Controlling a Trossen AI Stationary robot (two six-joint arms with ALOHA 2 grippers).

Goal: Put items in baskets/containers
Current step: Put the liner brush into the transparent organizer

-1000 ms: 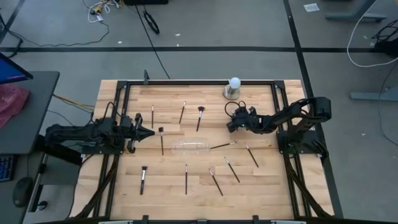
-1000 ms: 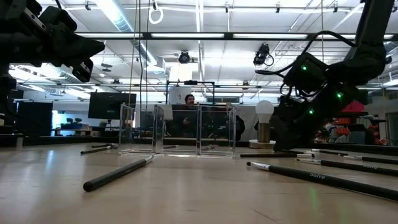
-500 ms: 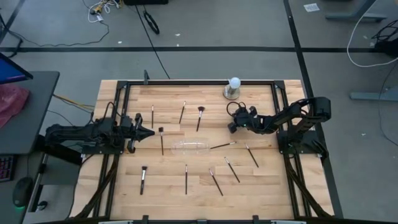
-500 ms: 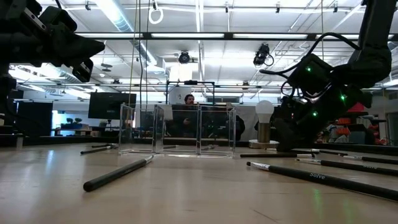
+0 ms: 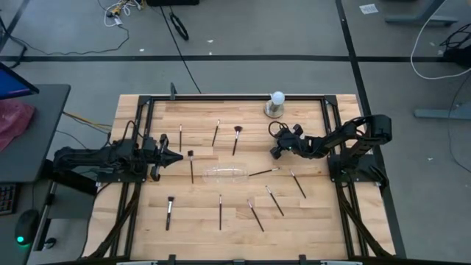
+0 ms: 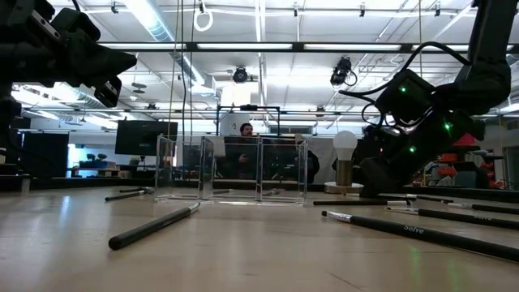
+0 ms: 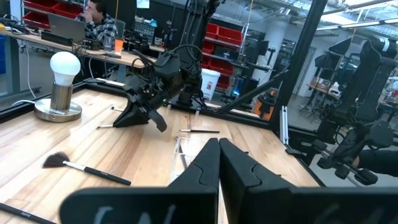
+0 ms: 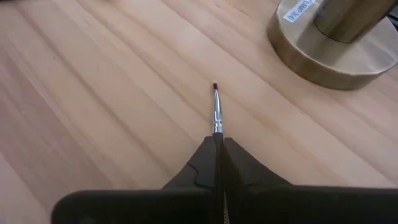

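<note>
My right gripper [image 5: 274,152] is low over the table's far right part, beside the bulb's metal base [image 8: 336,43]. It is shut on a thin brush [image 8: 216,109] with a silver ferrule and a tiny dark tip. My left gripper [image 5: 179,156] hovers shut at the left with nothing between its fingers [image 7: 219,146]. The clear tray [image 5: 224,174] stands on the wood in the middle, seen as clear walls [image 6: 231,169] in the low view. Several other brushes lie flat around it, such as these [image 5: 236,140] [image 5: 274,199] [image 5: 190,165]. My right gripper pinches the thin brush between its two fingertips, just behind the silver ferrule [image 8: 218,129]. The fingers slant down from the table's right side, and the brush sticks out forward past them, in line with them. Its bristle end stays close over the wood; whether it is lifted cannot be told.
A white bulb on a round metal base [image 5: 276,103] stands at the far edge, close to my right gripper. One brush [image 5: 263,172] lies by the tray's right end. A black frame [image 5: 147,99] runs around the table. A long brush [image 6: 154,225] lies near the low camera.
My right gripper has shut its fingers on the thin brush, and its wrist has turned slightly. The other brushes and the tray have stayed where they were.
</note>
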